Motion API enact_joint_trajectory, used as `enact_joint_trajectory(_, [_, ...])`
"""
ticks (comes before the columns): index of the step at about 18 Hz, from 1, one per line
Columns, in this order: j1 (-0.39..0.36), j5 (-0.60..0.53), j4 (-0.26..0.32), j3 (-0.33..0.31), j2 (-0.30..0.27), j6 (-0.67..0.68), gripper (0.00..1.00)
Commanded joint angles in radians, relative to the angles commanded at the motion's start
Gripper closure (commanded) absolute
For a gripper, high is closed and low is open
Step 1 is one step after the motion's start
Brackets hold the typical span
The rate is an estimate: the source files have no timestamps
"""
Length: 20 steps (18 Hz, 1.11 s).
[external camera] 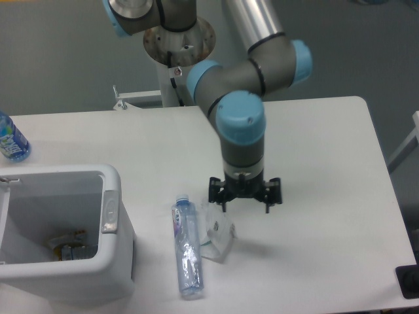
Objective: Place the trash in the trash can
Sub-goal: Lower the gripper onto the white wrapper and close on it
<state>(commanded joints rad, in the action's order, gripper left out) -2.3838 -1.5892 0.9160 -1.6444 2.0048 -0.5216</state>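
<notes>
The trash lies on the white table: a slim clear bottle [186,247] with a pale blue cap pointing away from me, and a small white wrinkly packet [217,234] just to its right. My gripper [245,204] hangs open just right of and slightly above the packet, its left fingertip close to the packet's upper edge, holding nothing. The white trash can [114,258] stands at the front left, open at the top, with a grey oval latch on its right wall.
A blue-labelled bottle [11,139] stands at the table's far left edge. Some wrappers [67,246] lie inside the bin. The arm's base column [178,62] rises behind the table's back edge. A dark block [408,281] sits at the front right corner.
</notes>
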Motion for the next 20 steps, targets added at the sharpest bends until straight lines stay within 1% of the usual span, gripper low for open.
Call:
enact_joint_trajectory(1, [0.0,0.005,-0.012,0.0,0.005,0.003,0.0])
enact_joint_trajectory(6, [0.002,0.057,-0.02,-0.012,0.015,0.018,0.0])
enact_joint_trajectory(9, [0.006,0.055,-0.023,-0.015,0.034,0.02,0.0])
enact_joint_trajectory(11, [0.012,0.048,-0.035,-0.014,0.046,0.023,0.0])
enact_joint_trajectory(12, [0.012,0.048,-0.058,-0.014,0.048,0.037,0.07])
enact_joint_trajectory(13, [0.012,0.046,-0.071,-0.014,0.048,0.057,0.27])
enact_joint_trajectory(14, [0.012,0.046,-0.072,-0.014,0.049,0.069,0.41])
enact_joint_trajectory(15, [0.012,0.046,-0.072,-0.014,0.048,0.069,0.51])
enact_joint_trajectory(18, [0.012,0.046,-0.072,-0.014,0.048,0.069,0.53])
enact_joint_trajectory(19, [0.012,0.046,-0.072,-0.014,0.048,0.072,0.74])
enact_joint_trajectory(20, [0.012,0.048,-0.071,-0.014,0.046,0.074,0.98])
